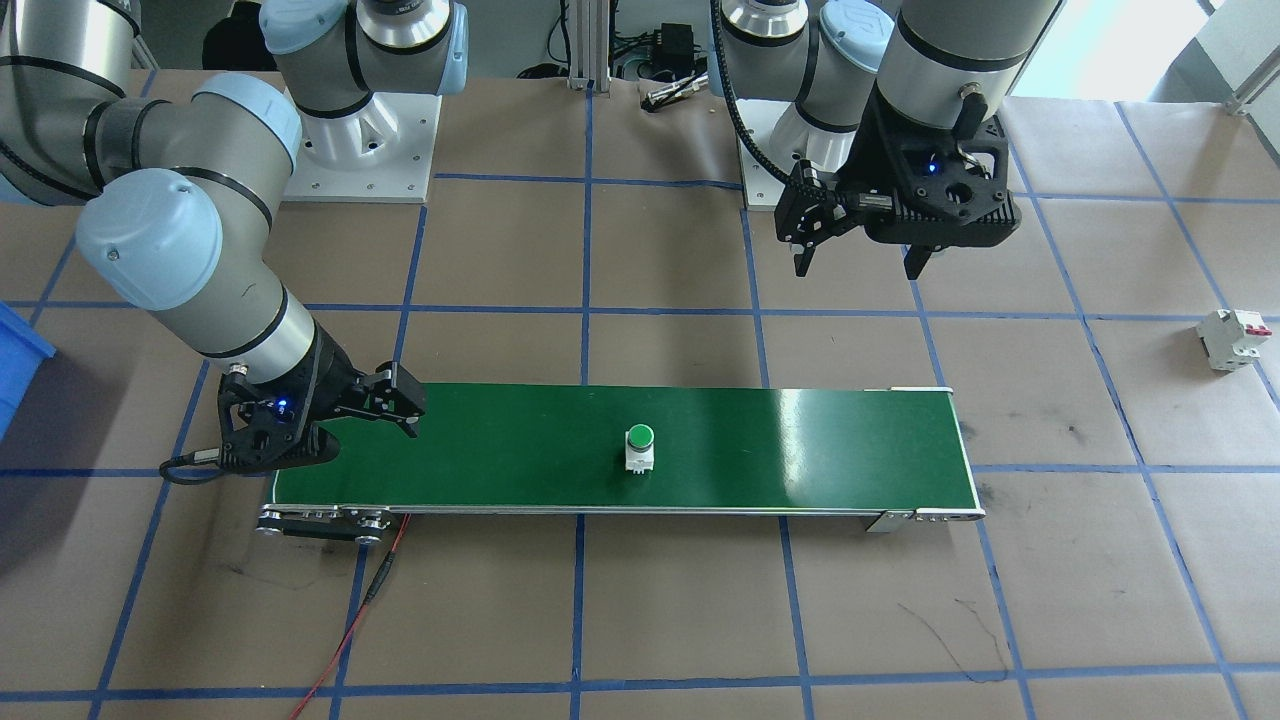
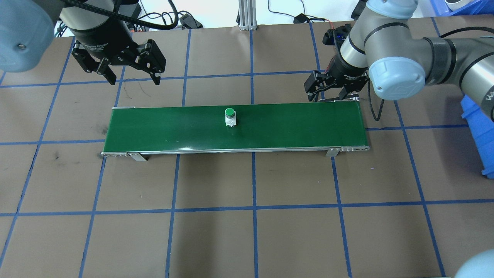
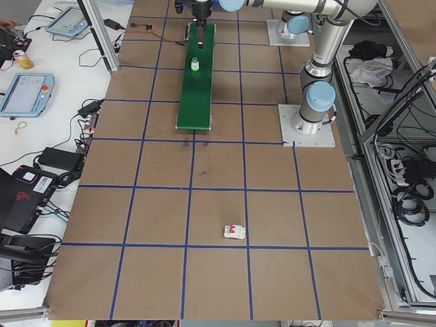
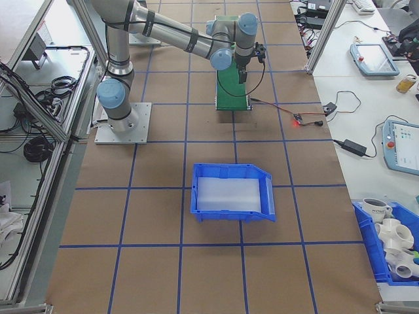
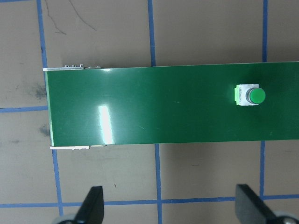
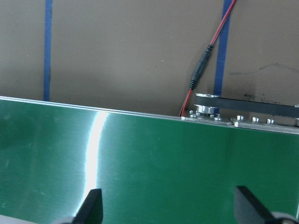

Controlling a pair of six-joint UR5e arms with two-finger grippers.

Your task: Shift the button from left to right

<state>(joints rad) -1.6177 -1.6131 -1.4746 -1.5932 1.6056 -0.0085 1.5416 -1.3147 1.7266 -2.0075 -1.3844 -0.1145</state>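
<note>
From my overhead view, the nearest thing to me was the brown table (image 2: 247,231) with its blue tape grid, bare in the foreground. Beyond it lay the green conveyor belt (image 2: 289,131), running crosswise in front of me. The button (image 2: 230,117) stood on the belt near its middle, slightly toward the far edge, green cap up, touching neither of my grippers.

Farther off, past the belt's far edge, my left gripper (image 2: 133,81) hung above the table near the belt's left end, its fingers spread wide and holding nothing. My left wrist camera looked straight down on that end of the belt, with the button (image 5: 249,95) off to one side and both fingertips (image 5: 93,203) well apart.

My right gripper (image 2: 332,92) was low at the belt's right end, by its far edge, fingers also apart and empty; its wrist camera showed only belt surface (image 6: 140,168) between the fingertips, and a red-and-black cable (image 6: 205,65) beyond.

Well apart from the belt, out on my left side, a white circuit breaker (image 1: 1235,338) with a red top lay on the table. A blue bin (image 4: 232,191) sat on my right side.
</note>
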